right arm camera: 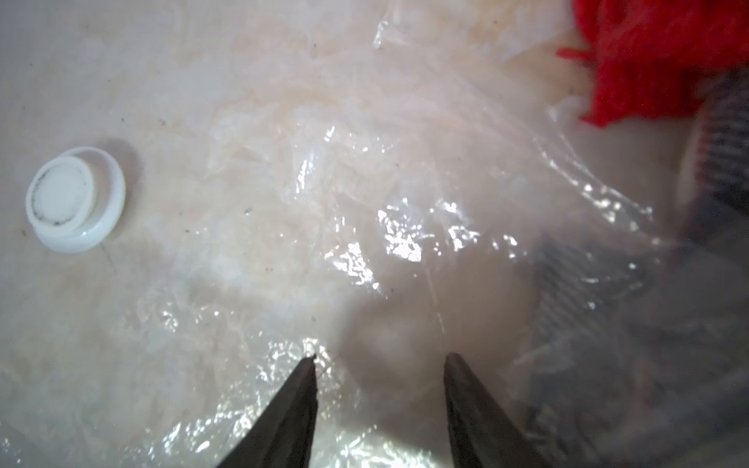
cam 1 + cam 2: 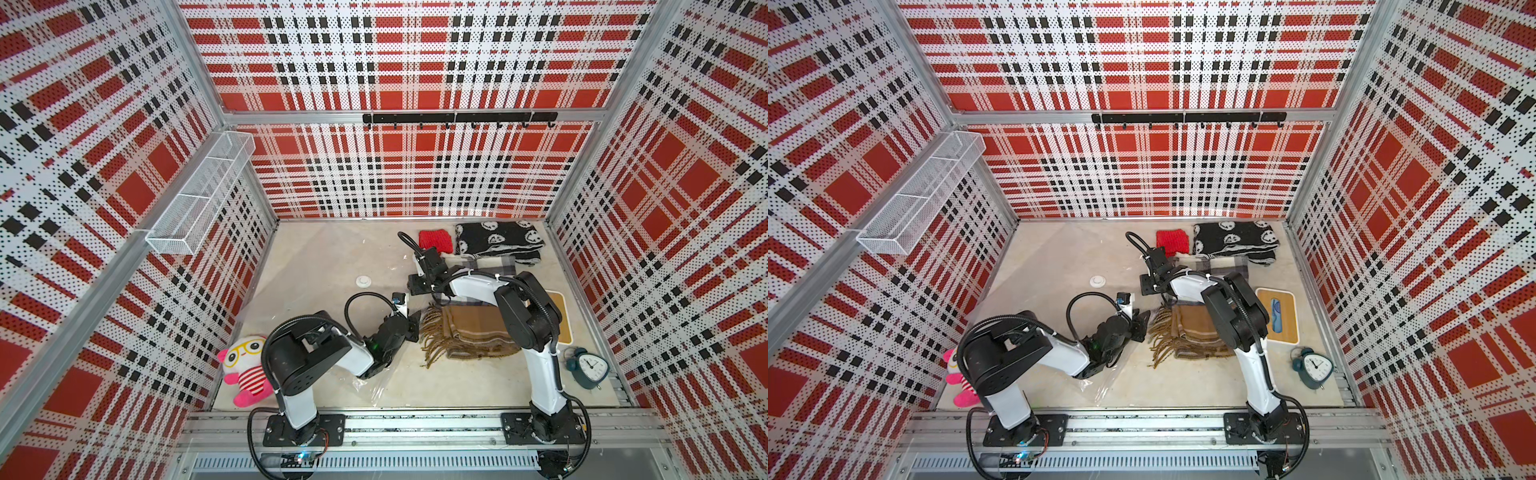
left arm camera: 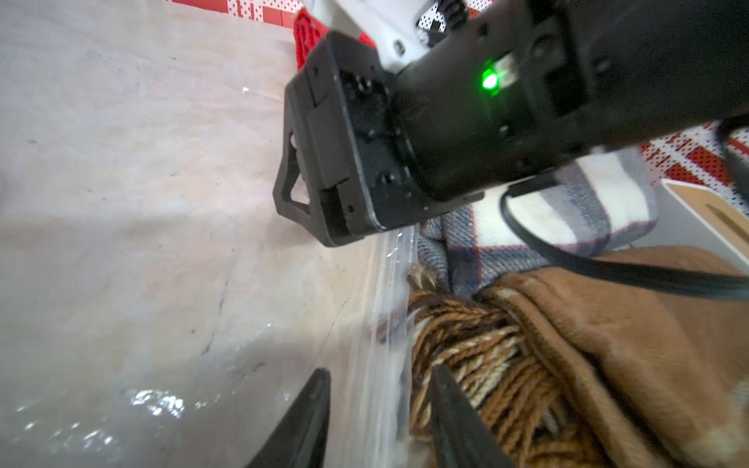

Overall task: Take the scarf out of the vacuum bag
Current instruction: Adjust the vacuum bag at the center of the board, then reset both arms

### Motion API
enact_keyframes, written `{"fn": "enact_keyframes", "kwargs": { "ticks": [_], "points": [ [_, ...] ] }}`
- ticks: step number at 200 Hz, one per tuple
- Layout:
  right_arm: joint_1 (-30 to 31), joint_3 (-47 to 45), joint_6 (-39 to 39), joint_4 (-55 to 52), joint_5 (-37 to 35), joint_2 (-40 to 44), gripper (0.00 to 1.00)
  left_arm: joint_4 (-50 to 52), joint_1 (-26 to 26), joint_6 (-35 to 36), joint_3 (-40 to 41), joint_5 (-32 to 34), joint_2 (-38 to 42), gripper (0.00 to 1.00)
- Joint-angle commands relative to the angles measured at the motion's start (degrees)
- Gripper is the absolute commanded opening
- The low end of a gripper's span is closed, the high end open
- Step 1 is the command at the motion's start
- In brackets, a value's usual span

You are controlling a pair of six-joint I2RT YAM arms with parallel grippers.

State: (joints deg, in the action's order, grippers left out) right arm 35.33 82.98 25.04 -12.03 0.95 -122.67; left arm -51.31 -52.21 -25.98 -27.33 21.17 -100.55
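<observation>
Vacuum bag — flat, clear | brown scarf just beside its edge

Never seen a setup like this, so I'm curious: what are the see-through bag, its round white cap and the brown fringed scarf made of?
The vacuum bag looks like thin clear plastic film: glossy, crinkled, catching glints. Its valve seems hard white plastic, smooth and slightly shiny. The brown scarf looks like soft woven cloth, perhaps wool or acrylic: matte, with twisted yarn fringe.
</observation>
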Motion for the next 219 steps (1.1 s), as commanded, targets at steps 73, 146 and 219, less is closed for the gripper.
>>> {"fn": "enact_keyframes", "kwargs": {
  "ticks": [73, 146, 219],
  "points": [
    [-0.4, -2.6, 0.1, 1.4, -0.9, 13.1, 0.65, -3.5, -3.3, -3.8, 7.2, 3.9, 3.4, 0.39],
    [-7.9, -17.9, -0.8, 18.7, -8.0, 37.3, 1.00, 8.0, -1.7, 5.4, 6.8, 21.9, 34.3, 0.98],
    [-22.6, -45.3, -17.3, 38.1, -29.1, 44.9, 0.98, -2.3, 41.0, 17.4, 15.5, 9.0, 41.4, 0.95]
  ]
}}
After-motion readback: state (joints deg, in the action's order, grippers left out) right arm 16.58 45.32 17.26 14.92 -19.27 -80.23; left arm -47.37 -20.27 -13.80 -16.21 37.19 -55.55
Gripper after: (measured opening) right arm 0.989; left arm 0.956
